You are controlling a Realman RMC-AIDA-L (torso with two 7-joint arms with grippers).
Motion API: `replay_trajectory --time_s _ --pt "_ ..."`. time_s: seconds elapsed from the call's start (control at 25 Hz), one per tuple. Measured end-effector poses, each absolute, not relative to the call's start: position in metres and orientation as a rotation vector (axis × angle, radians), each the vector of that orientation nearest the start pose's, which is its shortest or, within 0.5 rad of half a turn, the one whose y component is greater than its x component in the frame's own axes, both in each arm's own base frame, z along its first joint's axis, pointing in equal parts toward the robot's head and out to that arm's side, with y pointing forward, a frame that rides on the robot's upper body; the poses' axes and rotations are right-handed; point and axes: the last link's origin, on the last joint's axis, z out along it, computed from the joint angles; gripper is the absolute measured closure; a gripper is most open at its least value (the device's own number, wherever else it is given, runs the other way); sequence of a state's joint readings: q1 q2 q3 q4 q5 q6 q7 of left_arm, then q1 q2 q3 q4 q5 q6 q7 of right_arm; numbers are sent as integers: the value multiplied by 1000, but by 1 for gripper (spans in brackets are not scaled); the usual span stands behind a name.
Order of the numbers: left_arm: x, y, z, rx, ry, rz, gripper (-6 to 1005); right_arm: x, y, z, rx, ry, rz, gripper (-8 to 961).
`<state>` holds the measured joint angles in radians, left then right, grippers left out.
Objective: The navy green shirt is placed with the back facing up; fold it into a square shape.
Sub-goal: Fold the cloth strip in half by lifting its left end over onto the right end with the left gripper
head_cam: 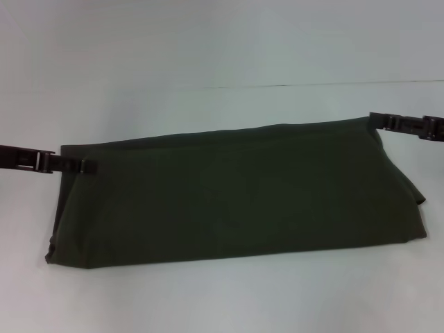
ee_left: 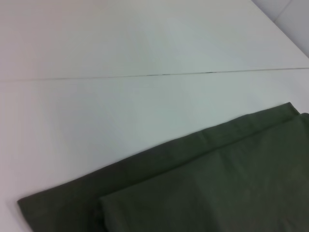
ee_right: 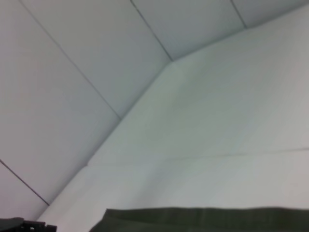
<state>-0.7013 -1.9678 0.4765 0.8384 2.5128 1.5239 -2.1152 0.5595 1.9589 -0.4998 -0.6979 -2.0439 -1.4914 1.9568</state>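
The navy green shirt [head_cam: 236, 194] lay mid-frame as a folded band, gripped seemingly shut at left gripper [head_cam: 84, 166] and right gripper [head_cam: 378, 119]; crosswise folding probably followed.

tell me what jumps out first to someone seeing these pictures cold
The navy green shirt dominates: a long dark band, already folded lengthwise, lying across the middle of the white table. At its two far corners sit the grippers, the left gripper on the left end and the right gripper on the right end, each at the cloth's edge. The left wrist view shows one layer lying over another.
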Motion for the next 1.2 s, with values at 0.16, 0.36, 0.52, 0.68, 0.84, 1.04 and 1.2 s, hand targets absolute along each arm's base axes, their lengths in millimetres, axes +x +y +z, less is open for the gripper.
replay_trajectory --time_s 0.16,0.36,0.52,0.68,0.84,1.04,1.2 --pt "-278 386 80 -2412 -1321 -235 131 284 367 70 -2330 1198 826 208" --pt "-273 389 78 -2414 -1346 -244 132 276 364 50 -2388 1006 823 158" --pt "-270 391 77 -2399 -1388 -249 132 280 364 43 -2392 869 763 93" --pt "-266 392 76 -2384 -1447 -258 131 285 362 44 -2395 770 722 28" --pt "-262 393 75 -2358 -1517 -259 130 285 362 49 -2399 715 708 13" --pt "-260 395 77 -2307 -1594 -273 130 284 363 53 -2397 647 702 12" --pt "-262 395 79 -2283 -1624 -286 129 283 365 58 -2381 604 718 11"
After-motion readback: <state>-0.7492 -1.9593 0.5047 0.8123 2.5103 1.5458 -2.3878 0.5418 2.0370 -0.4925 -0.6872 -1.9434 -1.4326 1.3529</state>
